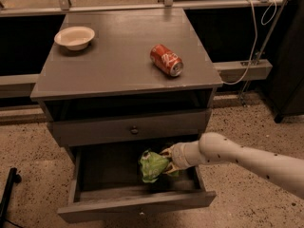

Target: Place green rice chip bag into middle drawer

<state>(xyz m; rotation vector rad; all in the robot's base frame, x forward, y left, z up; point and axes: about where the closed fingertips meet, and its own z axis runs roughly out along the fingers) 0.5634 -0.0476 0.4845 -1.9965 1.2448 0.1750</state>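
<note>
The green rice chip bag (152, 166) is crumpled and sits inside the open middle drawer (137, 206), near its right half, low over the grey floor. My gripper (166, 161) reaches in from the right on the white arm. Its fingers (167, 152) are opening at the bag's right side. I cannot tell whether the bag rests on the drawer floor or hangs just above it.
The drawer above is shut and has a dark round knob (134, 130). On the cabinet top lie a red soda can (166, 60) on its side and a cream bowl (74, 37). A white cable (251, 42) hangs at the right. A black leg (7, 193) stands at the lower left.
</note>
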